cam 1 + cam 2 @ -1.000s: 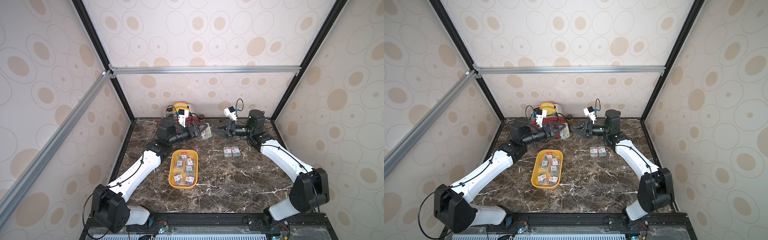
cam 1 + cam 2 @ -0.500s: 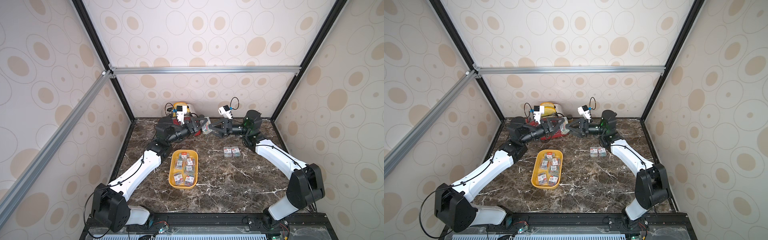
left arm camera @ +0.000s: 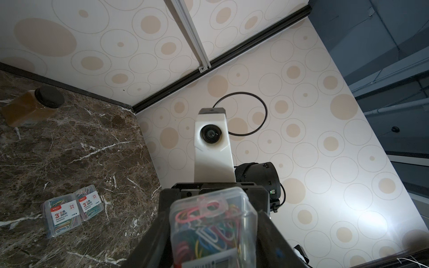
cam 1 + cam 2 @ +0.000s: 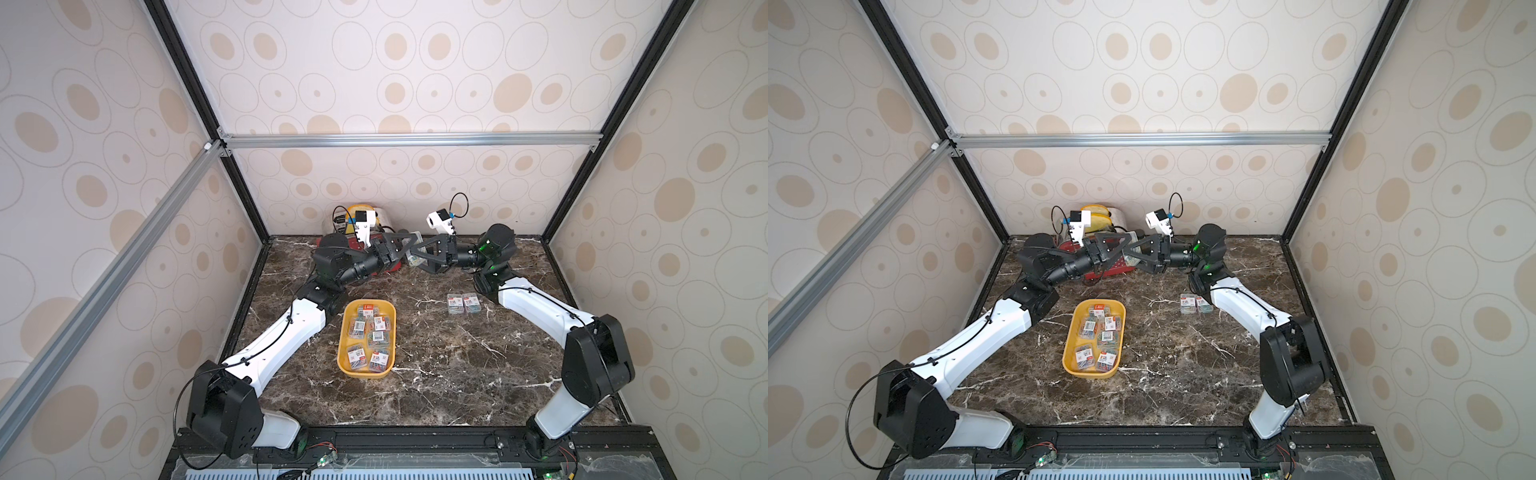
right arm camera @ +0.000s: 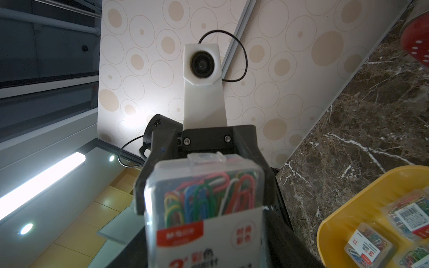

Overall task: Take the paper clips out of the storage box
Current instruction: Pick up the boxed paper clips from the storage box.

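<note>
Top views both show you the marble table (image 4: pixel 478 374), with the left arm (image 4: pixel 286 332) and right arm (image 4: pixel 540 307) reaching in to meet above its far side. Next down in size, the mustard storage box (image 4: pixel 341 349) sits on the marble nearer the left arm, and I count six cases of paper clips (image 4: pixel 380 336) lying in it. Two more cases (image 4: pixel 462 303) lie touching, side by side, on bare marble beside the right arm, well apart from the box. One held case (image 3: pixel 212 227) is up in the air where the pincers meet. Your left gripper (image 4: pixel 409 248) is partly closed, its fingers (image 3: pixel 152 236) pressed on that case's sides. Your right gripper (image 4: pixel 420 258) has its jaws either side of the same case's other end, but whether they clamp it or merely straddle it cannot be told.

To my eye you are mid hand-over on the third case, roughly a third of the job done. The next move calls for a firm right-hand pinch before the left lets go; then draw the left straight back and set the case down beside the pair. Smooth plastic may twist or slip if both pull together.
</note>
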### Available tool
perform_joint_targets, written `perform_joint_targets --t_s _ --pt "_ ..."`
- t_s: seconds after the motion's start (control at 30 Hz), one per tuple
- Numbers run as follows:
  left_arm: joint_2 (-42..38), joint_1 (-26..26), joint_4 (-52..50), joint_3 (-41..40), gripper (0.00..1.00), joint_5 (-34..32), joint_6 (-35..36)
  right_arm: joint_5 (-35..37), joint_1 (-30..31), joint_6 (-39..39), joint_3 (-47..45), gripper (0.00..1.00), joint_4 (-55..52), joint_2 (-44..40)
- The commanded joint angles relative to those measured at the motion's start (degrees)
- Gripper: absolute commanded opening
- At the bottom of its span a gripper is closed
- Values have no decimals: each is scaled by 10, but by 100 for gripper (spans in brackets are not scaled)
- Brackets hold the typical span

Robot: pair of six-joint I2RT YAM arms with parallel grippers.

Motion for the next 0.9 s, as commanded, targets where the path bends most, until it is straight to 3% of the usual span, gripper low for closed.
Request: perform_joint_targets --t_s 0.0,0.17,0.33,0.5,0.63,0.87 --pt "4 -3 29 25 35 10 1 -4 6 15 16 60 31 1" --pt "4 -3 24 19 36 8 8 -12 5 19 13 55 29 1" --pt "3 -2 11 19 40 8 19 -13 5 18 9 39 26 0" --pt "-3 -1 -17 21 53 4 37 -21 6 -12 9 19 -10 -9" --pt "-8 1 -35 20 67 0 47 -29 5 -107 20 1 -128 -30" --pt "-17 3 -69 22 81 -5 64 -32 6 -190 29 0 -231 -48"
